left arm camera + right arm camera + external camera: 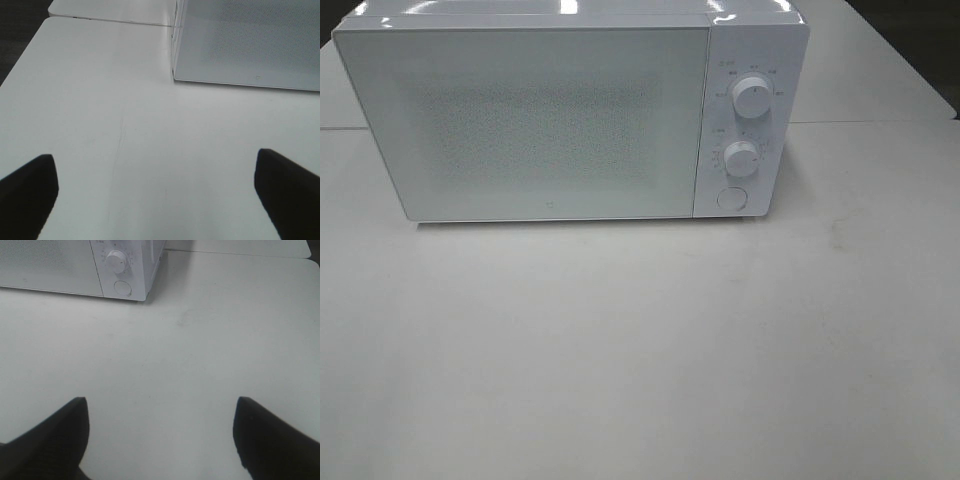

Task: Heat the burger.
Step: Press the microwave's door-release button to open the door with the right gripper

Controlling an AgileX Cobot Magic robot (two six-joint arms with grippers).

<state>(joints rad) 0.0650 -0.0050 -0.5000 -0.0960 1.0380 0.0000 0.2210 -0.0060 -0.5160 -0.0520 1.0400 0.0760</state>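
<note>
Left gripper (pixel 155 159) and right gripper (pixel 161 402) hang spread wide, empty, above white table (pixel 95 100). Microwave (pixel 520 120) door shut. Burger unseen; presumably soft, layered: grasp gently at bun sides.

High camera faces the microwave (pixel 520 120) front-on from above — both low wrist views share its corners.

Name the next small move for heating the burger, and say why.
Probably advance the right tool toward the microwave's control panel: its door is shut, no burger shows in any view, and that tool sits open and empty, short of the knobs.
</note>
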